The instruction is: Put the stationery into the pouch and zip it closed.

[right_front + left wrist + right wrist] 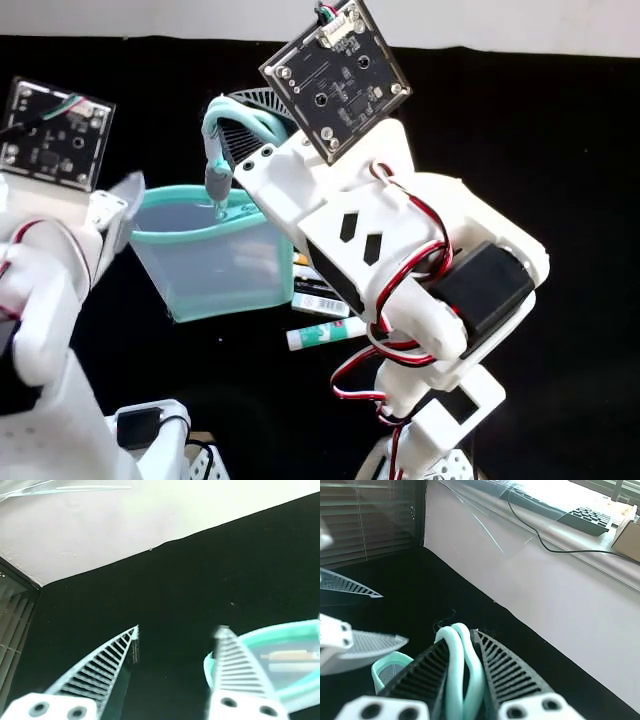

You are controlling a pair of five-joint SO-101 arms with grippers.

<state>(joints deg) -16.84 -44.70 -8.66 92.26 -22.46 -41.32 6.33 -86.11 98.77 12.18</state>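
Observation:
The teal see-through pouch [210, 262] stands open on the black table, with pens visible through it [294, 656]. My right gripper [238, 118] is above the pouch's far corner, shut on the pouch's teal loop [461, 667]. A grey zipper pull [216, 180] hangs below that loop. My left gripper [177, 628] is open at the pouch's other end [122, 212]; one of its fingers [235, 665] is right at the rim, and I cannot tell if it touches. Loose stationery lies beside the pouch: a white-and-green tube [326, 333] and a few pens [318, 292].
The right arm's white body [400, 270] hangs over the table's middle and hides part of the loose stationery. A pale wall [560, 595] borders the table's far edge. Bare black cloth [560, 150] stretches to the right.

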